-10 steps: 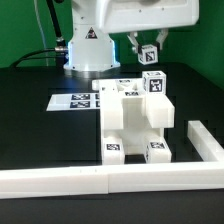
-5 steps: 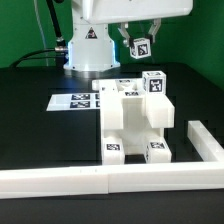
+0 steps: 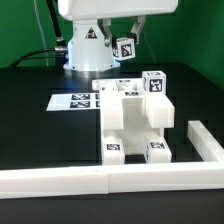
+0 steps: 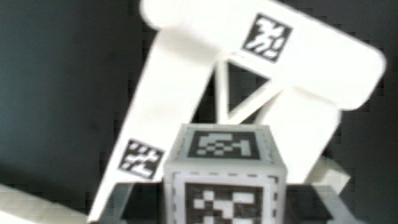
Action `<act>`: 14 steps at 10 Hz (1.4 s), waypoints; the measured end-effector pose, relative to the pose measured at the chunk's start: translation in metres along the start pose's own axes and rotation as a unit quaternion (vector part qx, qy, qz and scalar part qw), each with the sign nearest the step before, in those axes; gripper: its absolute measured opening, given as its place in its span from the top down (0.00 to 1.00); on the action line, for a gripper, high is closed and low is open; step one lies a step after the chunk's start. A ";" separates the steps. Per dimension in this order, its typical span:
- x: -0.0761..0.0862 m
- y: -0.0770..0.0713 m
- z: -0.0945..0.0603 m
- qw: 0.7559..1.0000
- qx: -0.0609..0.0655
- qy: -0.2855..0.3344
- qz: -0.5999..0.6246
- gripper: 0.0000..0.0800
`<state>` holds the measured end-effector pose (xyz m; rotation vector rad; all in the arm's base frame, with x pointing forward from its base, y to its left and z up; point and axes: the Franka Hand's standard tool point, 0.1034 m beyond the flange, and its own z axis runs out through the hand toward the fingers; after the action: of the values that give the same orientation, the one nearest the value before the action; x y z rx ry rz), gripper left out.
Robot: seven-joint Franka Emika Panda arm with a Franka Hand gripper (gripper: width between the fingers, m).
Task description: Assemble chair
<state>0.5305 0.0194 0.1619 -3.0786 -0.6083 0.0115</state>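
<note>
Fingers (image 3: pixel 124 48) closed on small white tagged cube (image 3: pixel 124 48), held above blocky matte-white plastic chair (image 3: pixel 135 122) on black surface (image 3: pixel 40 125) — placement step; next needs alignment over its seat.

White chair (image 3: pixel 133 118), black-and-white square tags; below claw (image 3: pixel 124 48). Claw's white cube (image 3: pixel 124 48) tagged likewise. Black worktop (image 3: pixel 40 130). Green backdrop (image 3: pixel 195 40).

Bright, even overhead light, soft shadows; wrist view blurred close up.
</note>
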 end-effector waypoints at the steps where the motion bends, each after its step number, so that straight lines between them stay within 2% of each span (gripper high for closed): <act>1: 0.005 0.009 -0.004 1.000 -0.003 0.002 -0.013 0.64; 5: 0.005 0.011 -0.002 1.000 -0.004 0.001 -0.019 0.64; 6: 0.011 0.023 -0.003 0.999 -0.009 0.002 -0.032 0.64; 7: 0.026 0.035 -0.006 0.999 -0.019 0.008 -0.041 0.64; 8: 0.039 0.045 -0.007 0.998 -0.028 0.012 -0.056 0.64; 9: 0.045 0.051 -0.004 0.997 -0.034 0.011 -0.068 0.64; 14: 0.045 0.053 -0.001 0.997 -0.034 0.008 -0.069 0.64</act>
<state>0.5920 -0.0128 0.1625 -3.0901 -0.8362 -0.0366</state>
